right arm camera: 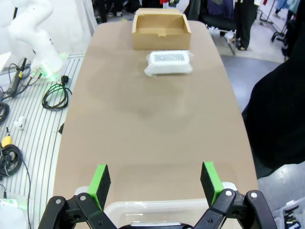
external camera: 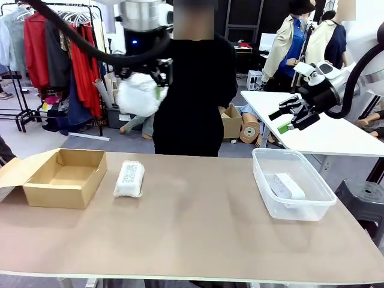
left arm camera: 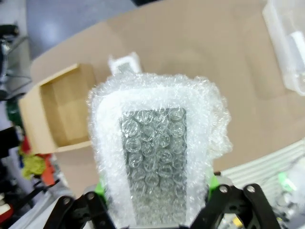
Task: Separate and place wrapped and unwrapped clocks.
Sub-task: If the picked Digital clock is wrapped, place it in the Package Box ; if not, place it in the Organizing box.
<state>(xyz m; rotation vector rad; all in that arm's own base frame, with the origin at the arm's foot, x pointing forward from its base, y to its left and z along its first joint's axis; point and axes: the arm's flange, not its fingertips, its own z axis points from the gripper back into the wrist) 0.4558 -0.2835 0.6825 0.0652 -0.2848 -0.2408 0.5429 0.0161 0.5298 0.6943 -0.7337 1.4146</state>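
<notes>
My left gripper (external camera: 146, 77) hangs high over the table's far left side, shut on a bubble-wrapped clock (external camera: 139, 96). In the left wrist view this wrapped clock (left arm camera: 157, 157) sits between the green pads (left arm camera: 212, 183). A second wrapped clock (external camera: 129, 178) with a grey display lies flat on the table beside the cardboard box; it shows in the right wrist view as well (right arm camera: 169, 62). A bare white clock (external camera: 288, 185) lies inside the clear tub (external camera: 264, 186). My right gripper (external camera: 289, 118) hovers open above the tub's far side, with nothing between its fingers (right arm camera: 100, 179).
An open brown cardboard box (external camera: 63, 175) stands at the table's left end. A person in black (external camera: 192, 90) stands at the far edge behind the middle. A second white table (external camera: 324, 132) is behind the right side.
</notes>
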